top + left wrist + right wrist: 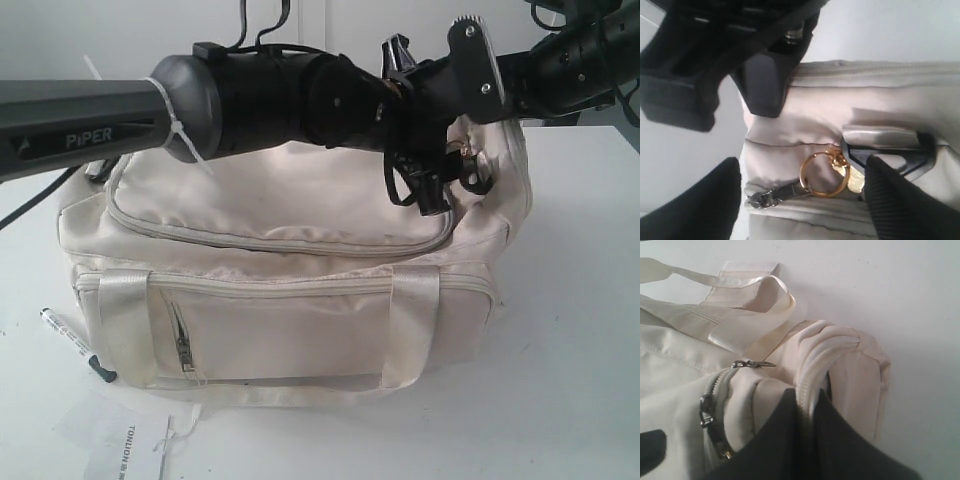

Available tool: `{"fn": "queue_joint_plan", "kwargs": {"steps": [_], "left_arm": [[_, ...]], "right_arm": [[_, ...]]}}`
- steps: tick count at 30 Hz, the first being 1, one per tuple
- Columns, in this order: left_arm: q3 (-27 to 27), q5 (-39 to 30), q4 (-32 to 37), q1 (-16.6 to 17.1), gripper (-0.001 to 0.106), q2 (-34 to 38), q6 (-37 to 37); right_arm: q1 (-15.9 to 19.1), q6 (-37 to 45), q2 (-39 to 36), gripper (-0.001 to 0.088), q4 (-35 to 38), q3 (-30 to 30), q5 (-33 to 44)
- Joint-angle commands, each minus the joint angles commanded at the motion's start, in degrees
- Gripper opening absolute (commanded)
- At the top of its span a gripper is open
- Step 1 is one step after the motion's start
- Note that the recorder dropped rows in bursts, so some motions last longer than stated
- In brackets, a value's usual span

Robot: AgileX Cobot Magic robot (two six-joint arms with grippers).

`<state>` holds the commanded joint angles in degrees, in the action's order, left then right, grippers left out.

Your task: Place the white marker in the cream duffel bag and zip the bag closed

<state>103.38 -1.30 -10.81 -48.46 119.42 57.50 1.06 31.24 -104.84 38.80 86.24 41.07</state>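
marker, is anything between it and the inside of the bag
Yes. The marker lies on the table beside the bag, and the bag's top flap lies flat over the opening, its zip looking closed along the front. The flap has to open first.

Extends the left arm [90,125] level from the left, black wrist bent downward at its far end, and holds the left gripper [802,167] pointed down with both dark fingers [900,205] spread well apart. Angles the right arm [570,55] in from the upper right, its end close beside the left wrist. Pinches a raised fold of the cream duffel bag [850,365] with the right gripper [806,396], jaws drawn nearly together on the fabric.
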Motion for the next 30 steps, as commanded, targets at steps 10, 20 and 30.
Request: {"fn": "queue_joint_plan", "kwargs": {"steps": [10,20,30], "left_arm": [[0.66,1.3,-0.12,0.0,0.071,2.29,-2.45],[6.83,-2.38,-0.85,0.04,0.063,5.81,-2.45],[7.42,-6.66,0.3,0.17,0.019,7.3,-2.18]], "right_arm": [[0.0,0.0,0.0,0.0,0.01,0.0,-0.18],[0.0,0.0,0.0,0.0,0.01,0.0,-0.19],[0.0,0.0,0.0,0.0,0.01,0.0,-0.41]]}}
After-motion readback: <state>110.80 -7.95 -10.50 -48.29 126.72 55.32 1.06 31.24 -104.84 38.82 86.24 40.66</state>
